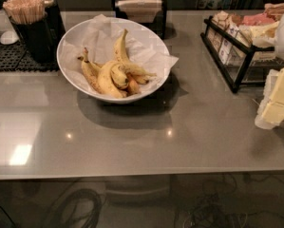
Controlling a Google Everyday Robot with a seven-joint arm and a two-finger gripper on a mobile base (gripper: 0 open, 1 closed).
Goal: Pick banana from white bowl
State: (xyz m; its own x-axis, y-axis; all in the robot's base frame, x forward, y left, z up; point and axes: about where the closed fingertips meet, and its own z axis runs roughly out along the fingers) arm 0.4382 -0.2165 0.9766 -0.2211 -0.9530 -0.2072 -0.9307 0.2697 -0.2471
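Café-style snack counter: table with stir sticks at its far-left corner, fruit bowl, napkins at the far edge, snack rack at the right edge; gripper partly in view.

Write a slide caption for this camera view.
Curved, freckled yellow banana among others in a wide paper-lined white bowl on a glossy grey counter; the robot's gripper is at the right edge of the frame.

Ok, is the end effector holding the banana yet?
No, the banana lies in the white bowl among other bananas, and the end effector is open at the right edge of the view.
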